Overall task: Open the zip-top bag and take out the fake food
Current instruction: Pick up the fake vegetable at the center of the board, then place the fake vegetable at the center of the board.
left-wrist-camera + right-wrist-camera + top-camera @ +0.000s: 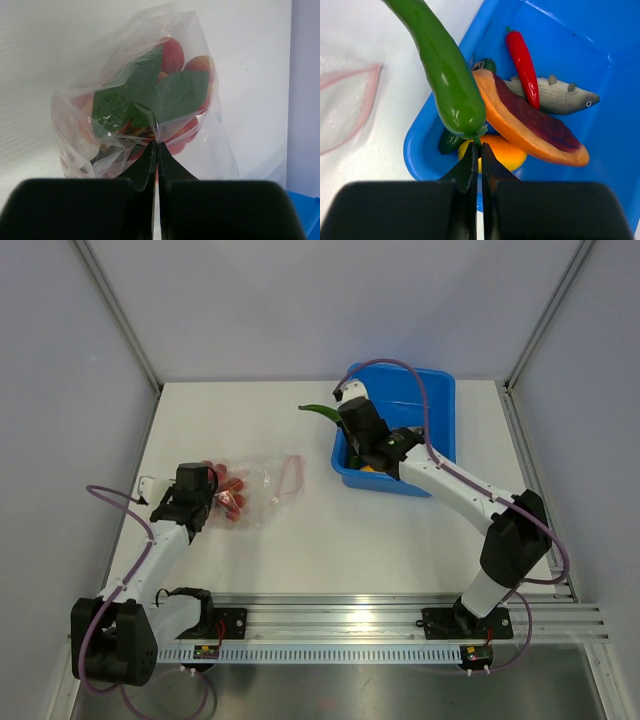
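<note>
The zip-top bag lies flat on the white table, its pink zipper strip at the right end. My left gripper is shut on the bag's crinkled plastic at the left end. Red fruit with green leaves, part of the fake food, is still inside the bag. My right gripper is shut on the stem of a long green pepper-like piece and hangs over the near-left corner of the blue tub. Seen from the top, that piece sticks out left past the tub.
In the blue tub lie a red chilli, a grey fish, an orange and maroon slice, a yellow-orange piece and a dark green piece. Grey walls close in the table on three sides.
</note>
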`<state>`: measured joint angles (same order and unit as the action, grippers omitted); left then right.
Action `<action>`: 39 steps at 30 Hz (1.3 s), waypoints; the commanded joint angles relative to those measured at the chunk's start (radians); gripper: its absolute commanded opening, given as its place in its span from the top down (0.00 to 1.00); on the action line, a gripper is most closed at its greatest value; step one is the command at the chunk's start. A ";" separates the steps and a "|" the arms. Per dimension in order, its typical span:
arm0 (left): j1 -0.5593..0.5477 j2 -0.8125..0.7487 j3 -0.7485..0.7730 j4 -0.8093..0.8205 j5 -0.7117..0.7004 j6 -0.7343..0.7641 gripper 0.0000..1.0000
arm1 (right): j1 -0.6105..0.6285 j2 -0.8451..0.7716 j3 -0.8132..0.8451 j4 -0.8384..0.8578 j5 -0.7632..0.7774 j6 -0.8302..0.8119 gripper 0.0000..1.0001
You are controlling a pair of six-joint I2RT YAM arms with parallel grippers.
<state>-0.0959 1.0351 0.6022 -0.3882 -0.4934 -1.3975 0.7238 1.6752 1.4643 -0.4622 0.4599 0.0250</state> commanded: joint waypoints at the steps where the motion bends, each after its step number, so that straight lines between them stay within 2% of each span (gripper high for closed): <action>1: 0.004 0.002 0.016 0.009 -0.030 0.002 1.00 | -0.041 -0.064 -0.038 0.080 0.017 0.071 1.00; 8: 0.004 0.011 0.018 0.011 -0.014 0.002 1.00 | -0.144 -0.124 -0.150 0.172 -0.030 0.190 1.00; 12: 0.004 0.019 0.018 0.020 -0.002 0.005 1.00 | -0.152 -0.120 -0.167 0.181 0.086 0.251 1.00; 19: -0.002 0.017 0.018 0.025 0.001 0.011 1.00 | -0.198 -0.112 -0.211 0.195 0.155 0.375 1.00; 22: -0.004 0.019 0.021 0.025 -0.001 0.014 1.00 | -0.230 -0.101 -0.211 0.194 0.105 0.388 1.00; 39: -0.010 0.019 0.025 0.026 0.007 0.018 1.00 | -0.287 0.037 -0.174 0.169 0.080 0.406 0.98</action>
<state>-0.1001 1.0504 0.6022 -0.3939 -0.4850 -1.3880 0.4545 1.6958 1.2522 -0.3122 0.5381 0.4072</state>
